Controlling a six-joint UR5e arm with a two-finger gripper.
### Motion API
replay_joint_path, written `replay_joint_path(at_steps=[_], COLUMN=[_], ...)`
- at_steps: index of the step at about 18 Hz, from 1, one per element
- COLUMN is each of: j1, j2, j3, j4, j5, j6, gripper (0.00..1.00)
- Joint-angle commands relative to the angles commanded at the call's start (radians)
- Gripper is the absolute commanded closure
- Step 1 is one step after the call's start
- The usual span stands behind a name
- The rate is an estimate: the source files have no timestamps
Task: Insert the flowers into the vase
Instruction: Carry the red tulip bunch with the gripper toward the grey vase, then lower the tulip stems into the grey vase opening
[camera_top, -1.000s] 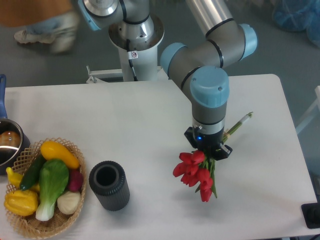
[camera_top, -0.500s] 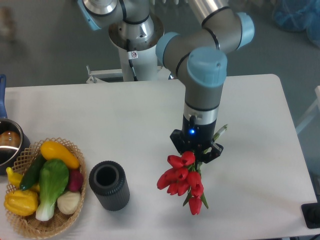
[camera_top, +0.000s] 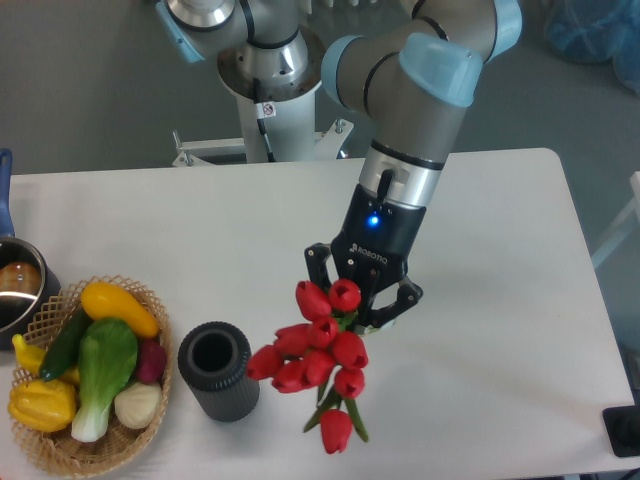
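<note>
Nearest the camera, the flowers (camera_top: 318, 360) hang clear of the bench (camera_top: 500, 350), buds spilling up and toward the viewer, one low bud trailing below the rest. They sit just right of the vase (camera_top: 218, 371), the leftmost buds close beside its rim but not over the mouth. The vase stands upright on the bench, mouth open, nothing in it. Left of it, a wicker basket (camera_top: 40, 452) holds vegetables; a metal pot (camera_top: 18, 290) sits at the far left edge.

Behind the bunch, the end effector (camera_top: 362, 296) is clamped on the flowers close to the buds; the stem ends are not visible from this view, hidden behind the wrist.

Handling judgement: the bunch looks light and soft, with heads that flop and could crush or snag on the rim. Hold belongs on the bundled stems near the heads, as now. The buds point up while the stems must enter first, so the bunch appears to need no turning over before insertion.

Change from the earlier frames: the arm has swung leftward and tilted, carrying the bunch from mid-bench to beside the vase. The stem ends, previously seen projecting to the upper right of the wrist, are no longer in view. The vase, basket and pot are unmoved.
</note>
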Motion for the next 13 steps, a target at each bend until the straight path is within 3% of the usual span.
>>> replay_joint_path(at_steps=[10,13], j1=[-0.006,-0.021], j2=[0.008,0.008], j3=[0.049,0.058], j4=[-0.002,0.000], j5=[-0.008,-0.067], j6=[-0.077,-0.083], gripper=[1.00,1.00])
